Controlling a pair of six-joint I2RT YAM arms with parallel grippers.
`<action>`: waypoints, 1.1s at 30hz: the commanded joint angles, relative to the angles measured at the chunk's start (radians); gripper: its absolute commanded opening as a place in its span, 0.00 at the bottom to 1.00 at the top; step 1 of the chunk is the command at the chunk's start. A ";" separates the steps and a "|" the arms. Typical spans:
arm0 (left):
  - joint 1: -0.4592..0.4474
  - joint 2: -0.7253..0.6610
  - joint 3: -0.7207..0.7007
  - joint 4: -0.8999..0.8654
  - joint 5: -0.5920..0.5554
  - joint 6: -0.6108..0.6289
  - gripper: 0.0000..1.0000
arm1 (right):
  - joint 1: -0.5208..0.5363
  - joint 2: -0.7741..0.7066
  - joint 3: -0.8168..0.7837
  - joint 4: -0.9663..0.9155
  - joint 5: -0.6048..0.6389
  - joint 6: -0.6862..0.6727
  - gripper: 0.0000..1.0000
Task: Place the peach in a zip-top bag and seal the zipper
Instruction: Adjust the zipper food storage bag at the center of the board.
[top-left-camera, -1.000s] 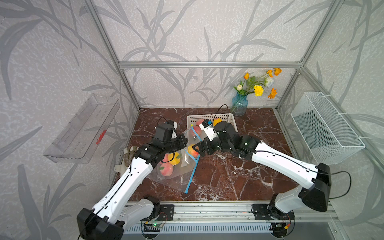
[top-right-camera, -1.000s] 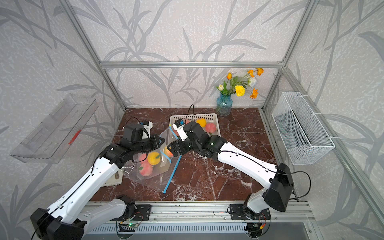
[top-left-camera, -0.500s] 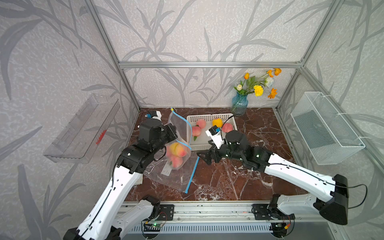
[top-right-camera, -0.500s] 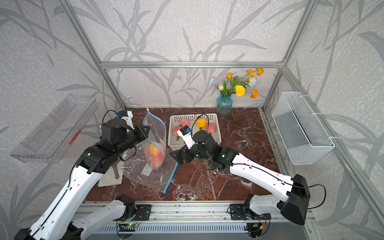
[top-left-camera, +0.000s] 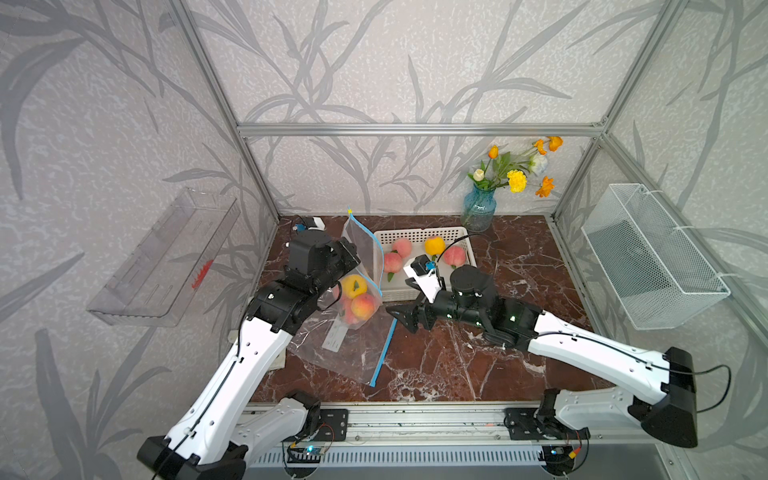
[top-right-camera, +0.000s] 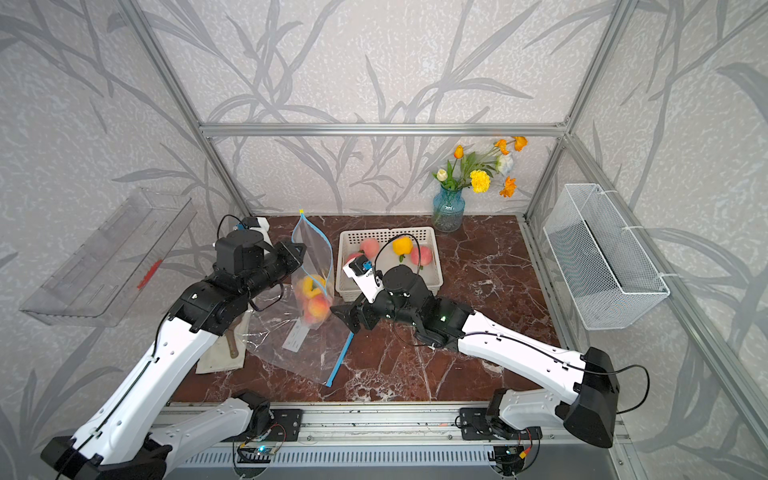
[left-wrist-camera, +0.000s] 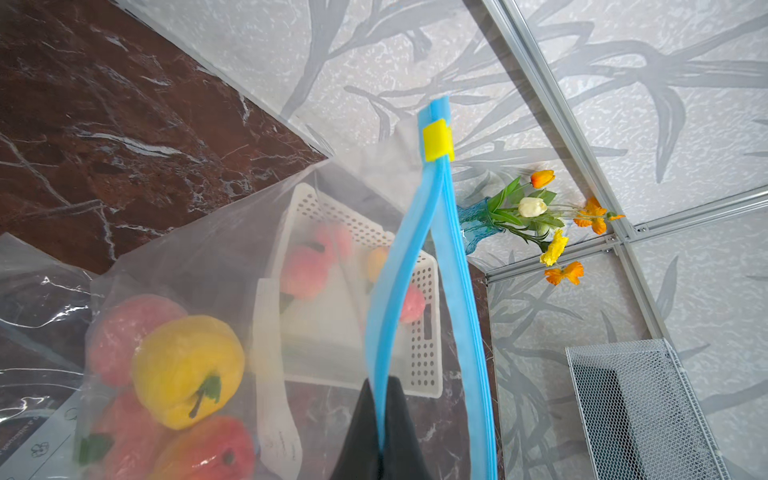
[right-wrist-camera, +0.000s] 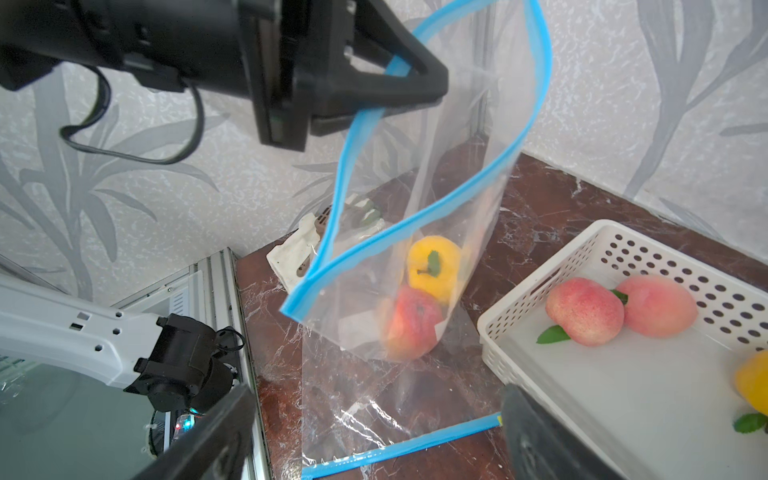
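Pale walls (top-left-camera: 374, 62) papered with grey leaves enclose a dark red marble desk (top-left-camera: 519, 257), edged by aluminium bars (top-left-camera: 415, 129). A clear plastic tray (top-left-camera: 166, 257) hangs on one side wall, a white wire basket (top-left-camera: 648, 257) opposite. A blue vase (top-left-camera: 478, 210) of flowers (top-left-camera: 517, 180) stands at the back.

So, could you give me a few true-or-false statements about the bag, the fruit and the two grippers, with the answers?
1. The left gripper pinches the hanging bag by its blue zipper. True.
2. That zipper is sealed. False: the bag's mouth gapes open.
3. The right gripper holds a peach. False: it is open and empty, near the bag.
4. The white basket has peaches in it. True.
5. The hanging bag holds only peaches. False: a yellow fruit lies in it too.
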 joint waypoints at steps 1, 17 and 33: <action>0.004 -0.010 -0.021 0.054 0.001 -0.059 0.00 | 0.037 0.000 -0.041 0.100 0.069 -0.031 0.85; 0.004 -0.038 -0.061 0.039 -0.015 -0.115 0.00 | 0.087 0.150 -0.035 0.332 0.302 -0.034 0.56; 0.004 -0.060 -0.069 0.045 0.012 -0.089 0.05 | 0.085 0.157 -0.075 0.455 0.267 -0.058 0.16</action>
